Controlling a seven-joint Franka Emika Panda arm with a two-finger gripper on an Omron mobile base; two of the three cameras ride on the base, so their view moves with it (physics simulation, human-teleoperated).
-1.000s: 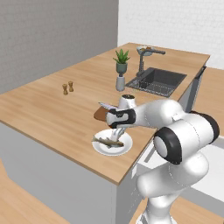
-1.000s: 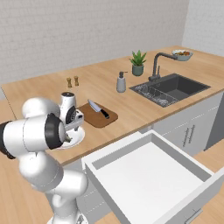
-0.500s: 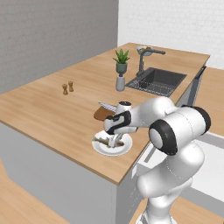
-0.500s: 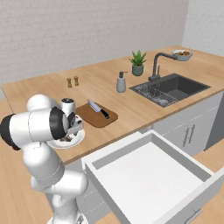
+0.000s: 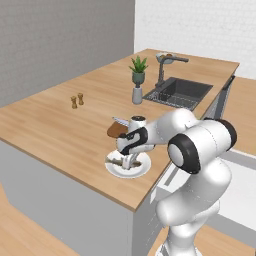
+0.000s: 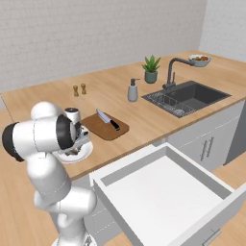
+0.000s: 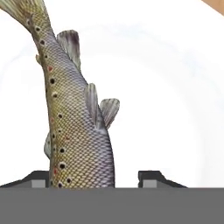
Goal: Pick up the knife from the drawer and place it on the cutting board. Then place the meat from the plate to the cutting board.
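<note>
Meat: the speckled olive-brown fish [image 7: 76, 118] lies on the plate; in the hand view its body runs from the top left down to the bottom edge between the two finger tips.
Plate: white round plate [image 5: 142, 169] near the front edge of the wooden countertop [image 5: 60, 125], just beside the cutting board; its rim also shows past the arm in the right base view [image 6: 86, 153].
Gripper: lowered over the plate [image 5: 129, 156], pointing down at the fish. Finger tips [image 7: 153, 178] stand apart, one on each side of the fish body; jaws open, no contact with the fish discernible.
Knife: rests on the cutting board [image 6: 107, 119], blade toward the back of the counter, black handle toward the front.
Cutting board: dark-brown board [image 6: 98, 128] flat on the countertop, between the plate and the sink side.
Drawer: pulled out below the counter [image 6: 163, 192], white inside exposed.
Surroundings: sink [image 6: 190, 95] with faucet [image 6: 174, 67], soap bottle [image 6: 132, 91], potted plant [image 6: 151, 68], two small shakers [image 6: 79, 89], a bowl [image 6: 200, 59] at the far corner.
</note>
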